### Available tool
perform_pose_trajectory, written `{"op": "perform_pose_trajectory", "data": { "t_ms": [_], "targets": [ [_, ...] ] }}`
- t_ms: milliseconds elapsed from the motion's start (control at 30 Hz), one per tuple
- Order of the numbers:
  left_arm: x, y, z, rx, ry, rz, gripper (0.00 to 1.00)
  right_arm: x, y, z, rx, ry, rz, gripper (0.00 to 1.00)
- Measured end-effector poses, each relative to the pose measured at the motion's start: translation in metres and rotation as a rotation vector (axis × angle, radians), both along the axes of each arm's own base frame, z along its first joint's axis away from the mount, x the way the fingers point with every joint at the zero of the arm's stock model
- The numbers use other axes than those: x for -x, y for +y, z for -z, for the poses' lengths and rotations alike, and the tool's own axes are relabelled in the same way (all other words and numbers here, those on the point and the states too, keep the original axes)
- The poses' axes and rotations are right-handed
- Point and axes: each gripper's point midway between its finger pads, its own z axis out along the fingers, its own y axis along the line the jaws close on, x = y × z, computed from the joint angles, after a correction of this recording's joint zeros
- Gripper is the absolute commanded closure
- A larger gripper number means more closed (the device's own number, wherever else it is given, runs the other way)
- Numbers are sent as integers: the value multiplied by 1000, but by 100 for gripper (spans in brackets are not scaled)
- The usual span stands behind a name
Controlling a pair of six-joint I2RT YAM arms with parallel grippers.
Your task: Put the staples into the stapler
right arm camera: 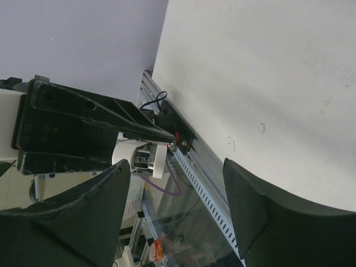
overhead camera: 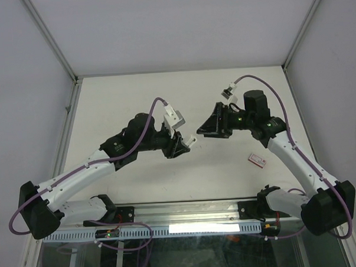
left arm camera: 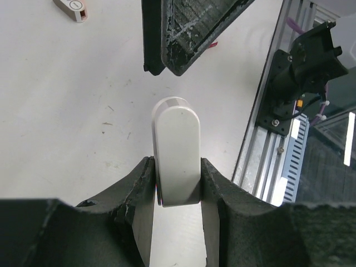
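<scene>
Stapler (left arm camera: 177,150): clamped between the left gripper (left arm camera: 177,169) fingers, tip protruding, held above the table (overhead camera: 135,94). Right gripper (right arm camera: 173,169): jaws spread, empty, close opposite. Red-and-white box (overhead camera: 257,159): on the table.

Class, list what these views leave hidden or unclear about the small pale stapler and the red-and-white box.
- Pale grey mini stapler: left wrist view, rear end hidden between fingers of the left gripper; top view, too small.
- Loaded or empty: cannot be told; its inside shows only small in right wrist view.
- Small red-and-white flat box: print too small in top view; mostly hidden behind the right gripper in left wrist view.
</scene>
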Motion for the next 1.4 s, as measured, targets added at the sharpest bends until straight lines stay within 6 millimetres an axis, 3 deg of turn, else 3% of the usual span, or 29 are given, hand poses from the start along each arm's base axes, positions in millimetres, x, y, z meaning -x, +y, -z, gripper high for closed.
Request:
{"op": "perform_pose_trajectory", "data": {
  "t_ms": [267,533,800,1400],
  "targets": [
    [1,9,0,-47,-71,26,100,9,7,-5,-70,36,-35,47],
    [1,10,-1,-51,-91,33,100,22,23,2,-77,80,-96,55],
    [0,13,-6,-49,-113,21,100,23,28,2,-86,95,-108,64],
    [1,15,-6,-47,-117,19,100,28,33,-2,-118,118,-124,73]
  ]
}}
